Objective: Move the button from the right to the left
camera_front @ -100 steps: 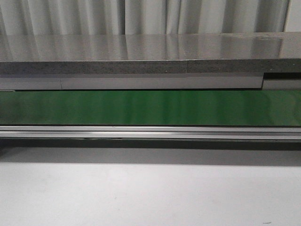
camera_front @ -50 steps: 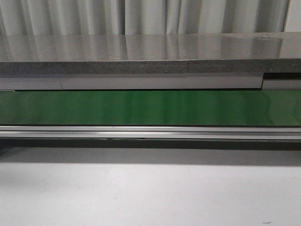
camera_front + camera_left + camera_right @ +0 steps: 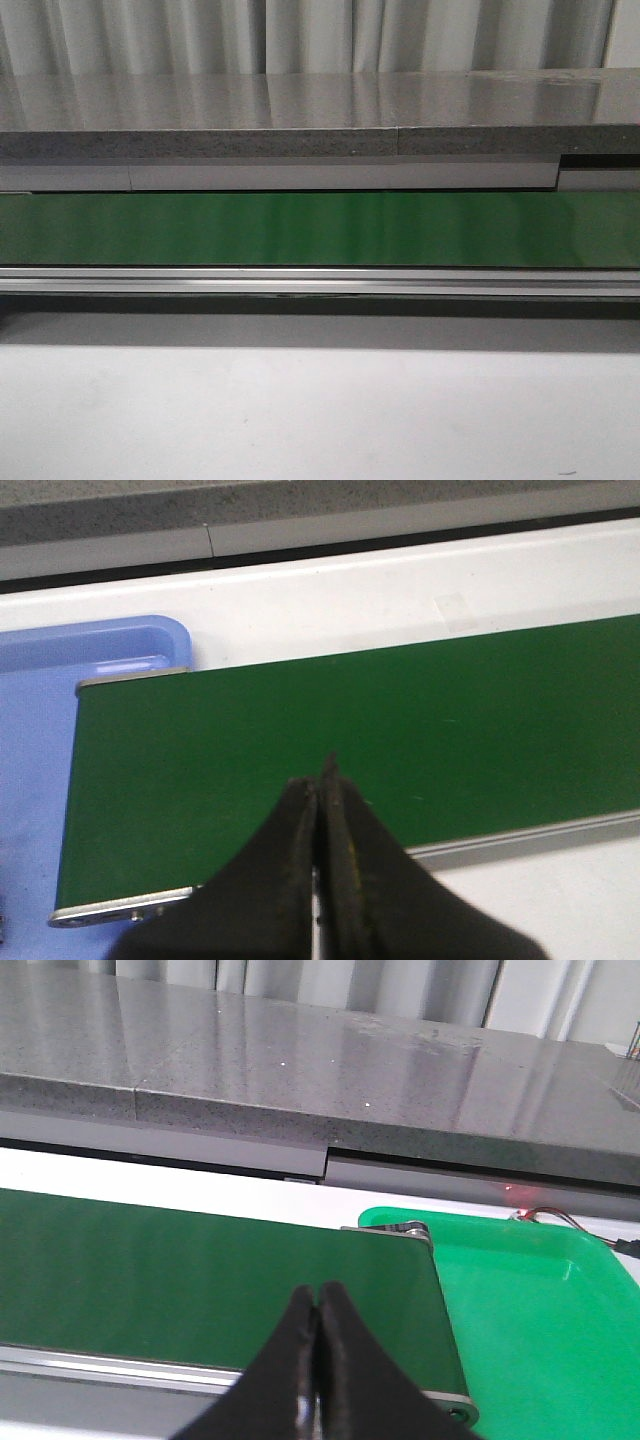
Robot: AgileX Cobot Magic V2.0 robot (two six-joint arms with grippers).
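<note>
While no change is seen on the green belt (image 3: 320, 228) across the front views, both the left gripper (image 3: 320, 780) and right gripper (image 3: 316, 1305) are held closed and empty; the button is nowhere visible, so transfer is judged unstarted.

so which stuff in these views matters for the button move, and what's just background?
Job-related:
- green belt, bare, no button in any view
- green tray at the belt's right end
- blue tray at its left end
- left hand, shut, empty
- right hand, shut, empty

Background:
- grey counter behind the belt
- white table
- curtain
</note>
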